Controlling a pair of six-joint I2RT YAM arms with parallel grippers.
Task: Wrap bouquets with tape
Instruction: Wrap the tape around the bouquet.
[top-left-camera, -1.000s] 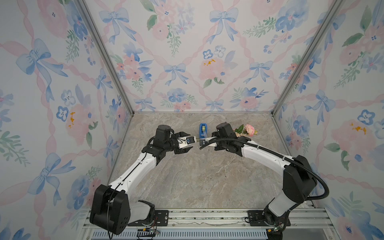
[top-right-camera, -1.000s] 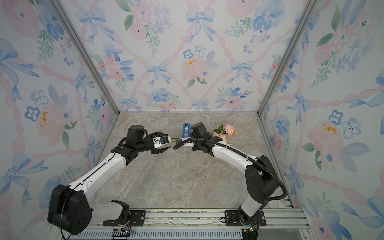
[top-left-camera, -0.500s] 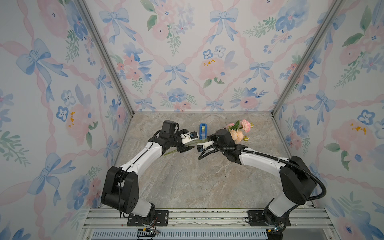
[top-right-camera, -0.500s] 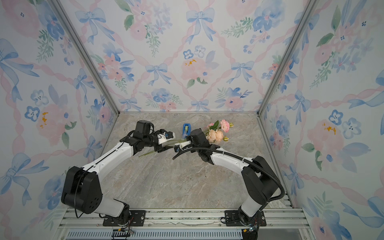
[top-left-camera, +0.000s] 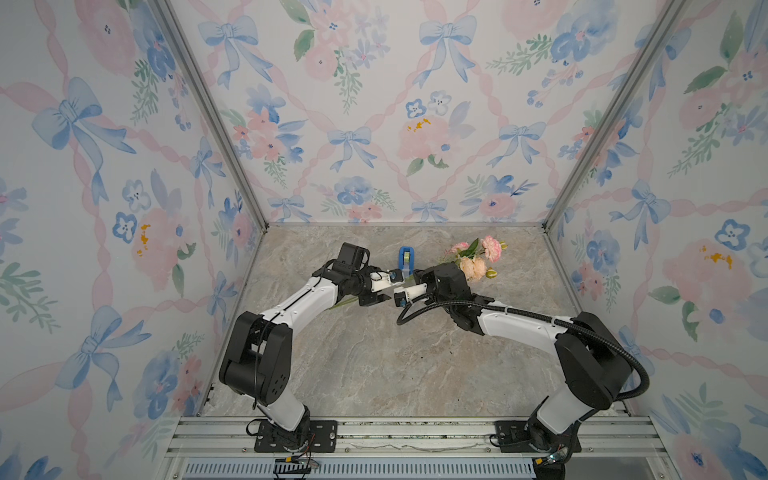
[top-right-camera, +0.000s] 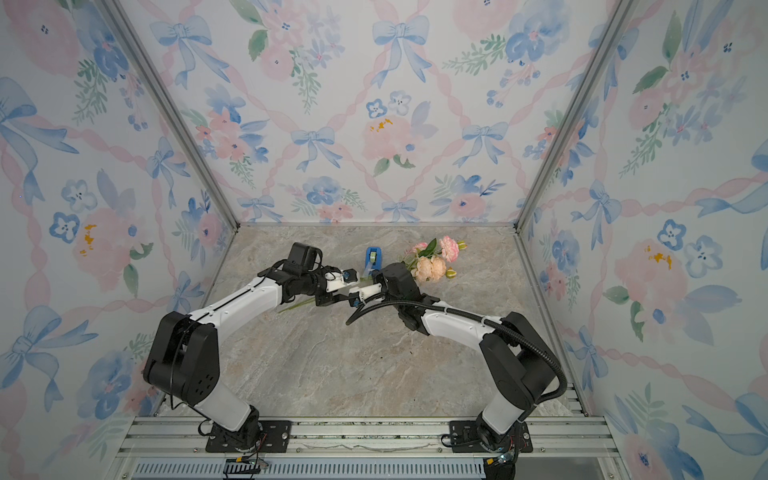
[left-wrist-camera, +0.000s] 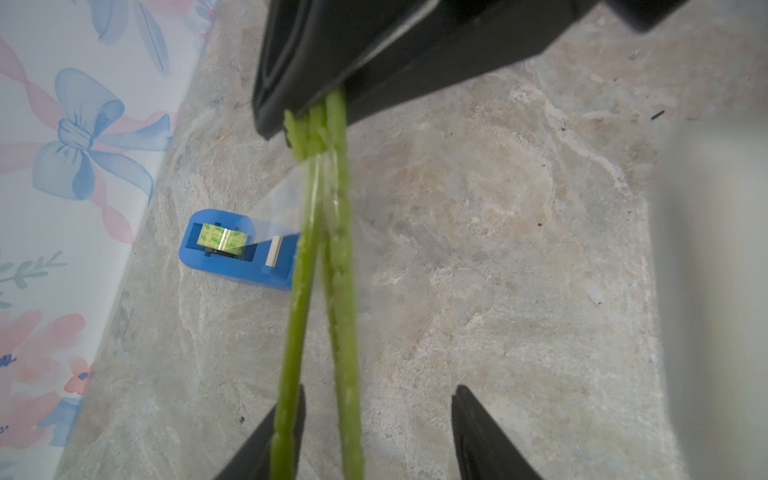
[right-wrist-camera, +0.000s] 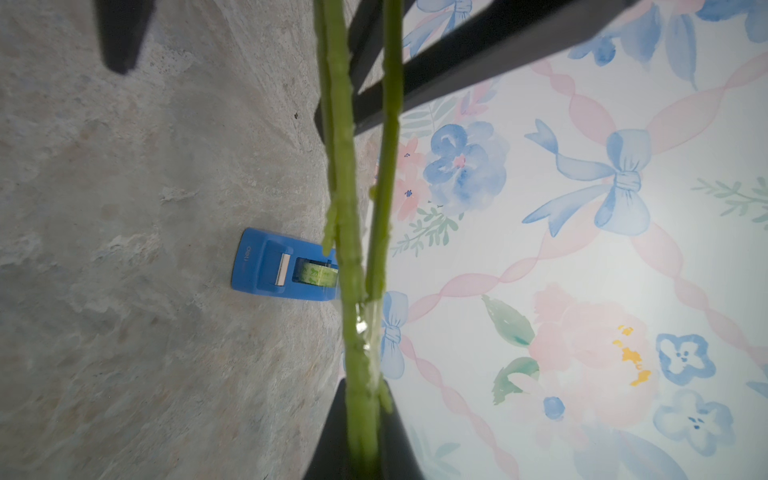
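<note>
The right pincer (left-wrist-camera: 311, 112) pinches the pink-peach bouquet's (top-left-camera: 473, 259) thin green stems (left-wrist-camera: 332, 232) together for the clear tape strip (left-wrist-camera: 278, 199); the left pincer (left-wrist-camera: 380, 390) straddles them, spread.

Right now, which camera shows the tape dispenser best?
The left wrist view: the tape dispenser lies mostly in sight, roll and cutter showing, with a clear strip running up to the stems. The right wrist view has it partly behind the stems. In both top views it is small and far off.
</note>
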